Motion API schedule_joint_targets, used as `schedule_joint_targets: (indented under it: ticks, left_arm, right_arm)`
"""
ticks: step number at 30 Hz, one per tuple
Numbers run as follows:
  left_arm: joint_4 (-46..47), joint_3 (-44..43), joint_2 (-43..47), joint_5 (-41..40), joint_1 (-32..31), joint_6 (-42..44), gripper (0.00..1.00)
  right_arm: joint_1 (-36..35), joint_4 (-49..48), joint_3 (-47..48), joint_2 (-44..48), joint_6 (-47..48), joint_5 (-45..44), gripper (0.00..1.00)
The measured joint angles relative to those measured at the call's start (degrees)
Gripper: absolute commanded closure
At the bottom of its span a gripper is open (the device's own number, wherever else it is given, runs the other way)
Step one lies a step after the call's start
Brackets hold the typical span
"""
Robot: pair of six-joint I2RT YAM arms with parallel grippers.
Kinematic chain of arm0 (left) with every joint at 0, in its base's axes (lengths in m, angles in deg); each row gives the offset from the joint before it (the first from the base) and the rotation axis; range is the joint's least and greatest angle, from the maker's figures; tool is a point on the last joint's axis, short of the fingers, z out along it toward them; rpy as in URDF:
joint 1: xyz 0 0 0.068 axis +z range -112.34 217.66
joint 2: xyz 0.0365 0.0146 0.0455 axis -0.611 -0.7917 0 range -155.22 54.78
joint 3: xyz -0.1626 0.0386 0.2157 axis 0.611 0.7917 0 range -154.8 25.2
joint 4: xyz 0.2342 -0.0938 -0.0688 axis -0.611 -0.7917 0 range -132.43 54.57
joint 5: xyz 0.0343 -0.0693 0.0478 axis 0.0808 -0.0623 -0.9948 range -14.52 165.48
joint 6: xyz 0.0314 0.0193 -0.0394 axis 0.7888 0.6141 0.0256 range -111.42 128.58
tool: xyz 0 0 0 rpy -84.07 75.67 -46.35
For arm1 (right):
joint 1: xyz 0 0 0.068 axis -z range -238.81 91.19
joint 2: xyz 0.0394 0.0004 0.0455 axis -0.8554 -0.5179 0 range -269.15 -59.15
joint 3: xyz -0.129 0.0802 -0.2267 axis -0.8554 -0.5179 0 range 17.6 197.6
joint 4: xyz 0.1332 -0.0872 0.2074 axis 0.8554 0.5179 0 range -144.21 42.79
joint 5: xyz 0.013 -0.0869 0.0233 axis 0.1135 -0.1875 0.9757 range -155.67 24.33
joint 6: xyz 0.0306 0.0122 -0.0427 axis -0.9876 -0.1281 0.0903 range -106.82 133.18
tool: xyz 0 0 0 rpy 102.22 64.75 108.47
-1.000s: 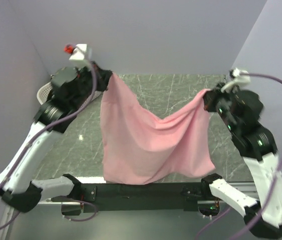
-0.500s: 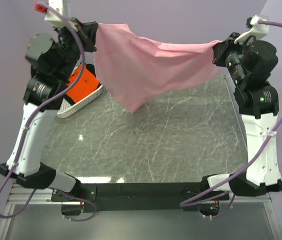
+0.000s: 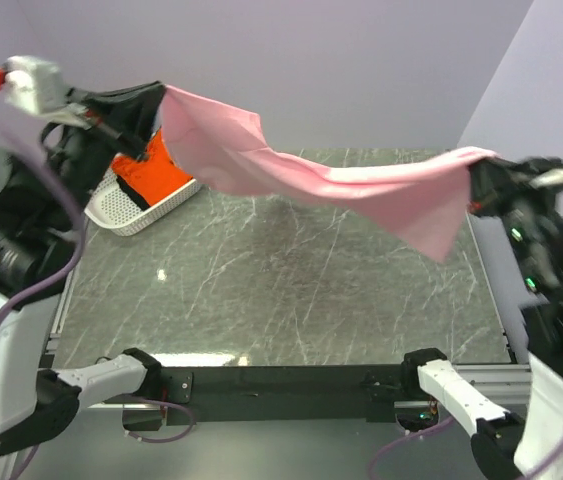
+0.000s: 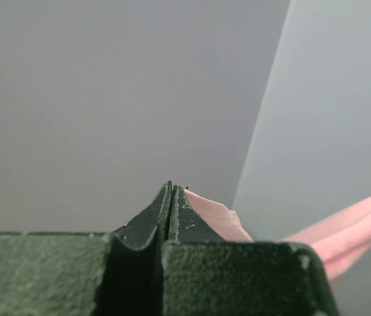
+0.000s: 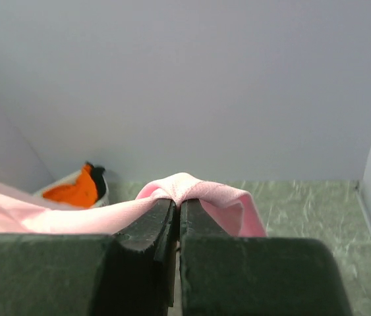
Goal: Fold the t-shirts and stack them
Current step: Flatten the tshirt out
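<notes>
The light pink t-shirt [image 3: 341, 185] hangs stretched in the air between both arms, above the far half of the table. My left gripper [image 3: 157, 100] is shut on its left end, high at the back left; the wrist view shows pink fabric [image 4: 215, 216] beside the closed fingers. My right gripper [image 3: 479, 170] is shut on its right end; a pink fold [image 5: 192, 187] bulges over the closed fingertips. The bright orange t-shirt [image 3: 151, 170] lies in the white basket, and it also shows in the right wrist view [image 5: 73, 191].
The white perforated basket [image 3: 126, 210] stands tilted at the table's back left corner. The grey marble table [image 3: 291, 290] lies below the shirt. Walls close in at the back and on both sides.
Both arms have swung outward and the pink shirt has been pulled out flatter and longer. The left gripper moved left and the right gripper moved higher and to the right.
</notes>
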Motion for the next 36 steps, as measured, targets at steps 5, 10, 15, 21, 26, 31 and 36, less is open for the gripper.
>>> schedule_joint_targets:
  ticks: [5, 10, 15, 21, 26, 31, 36]
  left_arm:
    - [0.0, -0.7, 5.6, 2.0, 0.0, -1.9, 0.99]
    - [2.4, -2.5, 8.4, 4.4, 0.0, -3.0, 0.99]
    - [6.2, 3.7, 7.5, 4.3, 0.0, -3.2, 0.99]
    - [9.0, 14.9, -3.5, 1.9, 0.9, -3.1, 0.99]
    - [9.9, 20.0, -19.8, 0.2, 4.6, -3.2, 0.93]
    - [9.9, 17.0, -35.5, -2.5, 7.8, -4.4, 0.26]
    - [10.8, 16.3, -38.2, -3.5, 8.7, -5.6, 0.08]
  right_arm:
    - [0.0, 2.6, 9.8, 4.0, 0.2, -0.2, 1.00]
    - [0.0, 2.5, 11.1, 6.3, -0.1, -2.2, 1.00]
    - [0.0, 2.6, 3.2, 4.8, -1.2, -4.3, 1.00]
    - [0.0, 0.5, -10.3, -3.3, -2.7, -7.4, 1.00]
    - [0.0, -3.1, -19.5, -12.3, -4.5, -9.2, 1.00]
    - [0.0, -6.2, -20.9, -24.1, -7.2, -11.7, 0.40]
    - [0.0, -9.6, -23.8, -26.7, -8.7, -12.3, 0.13]
